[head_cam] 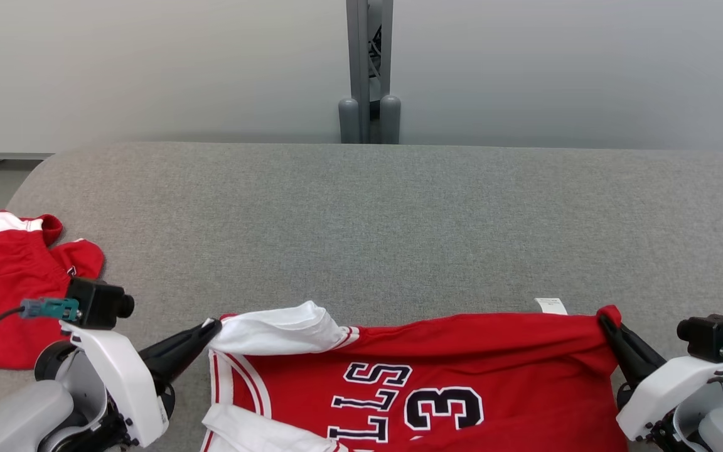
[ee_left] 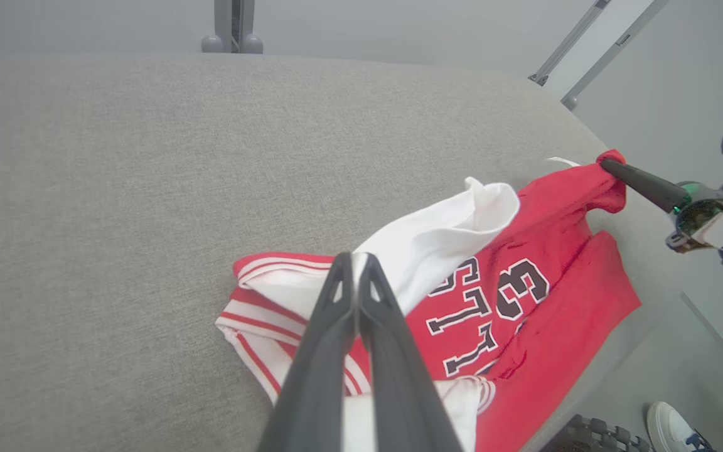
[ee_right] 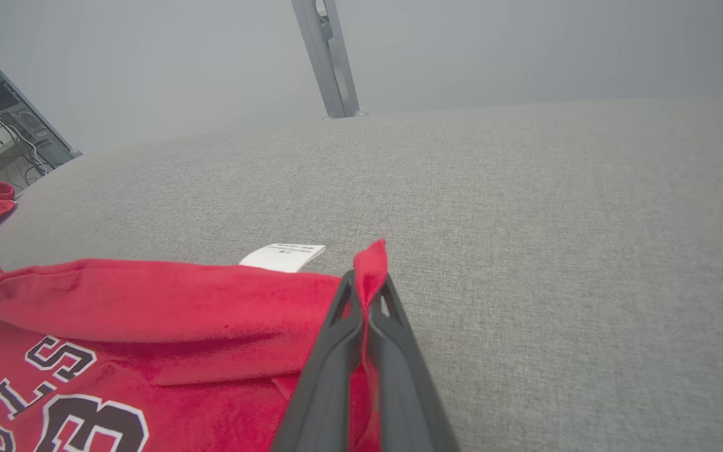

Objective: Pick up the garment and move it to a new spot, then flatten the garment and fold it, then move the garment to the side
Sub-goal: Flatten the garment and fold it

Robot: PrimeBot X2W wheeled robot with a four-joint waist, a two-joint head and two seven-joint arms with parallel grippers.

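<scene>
The garment (head_cam: 462, 376) is a red jersey with white striped trim, black letters and a number, lying at the near edge of the grey padded table (head_cam: 361, 220). My left gripper (head_cam: 212, 326) is shut on a raised fold of its white trim at the left end; the left wrist view shows those closed fingers (ee_left: 355, 258) over the white cloth (ee_left: 437, 238). My right gripper (head_cam: 605, 317) is shut on the red corner at the right end. In the right wrist view a peak of red fabric (ee_right: 371, 257) sticks up between the closed fingertips (ee_right: 368, 279). The right gripper (ee_left: 605, 163) also appears in the left wrist view.
A second red and white piece of clothing (head_cam: 10, 282) lies bunched at the table's left edge. A white care label (head_cam: 551, 306) pokes out behind the jersey's far hem. A grey post (head_cam: 369, 69) stands behind the table. A white shoe (ee_left: 672, 427) is on the floor.
</scene>
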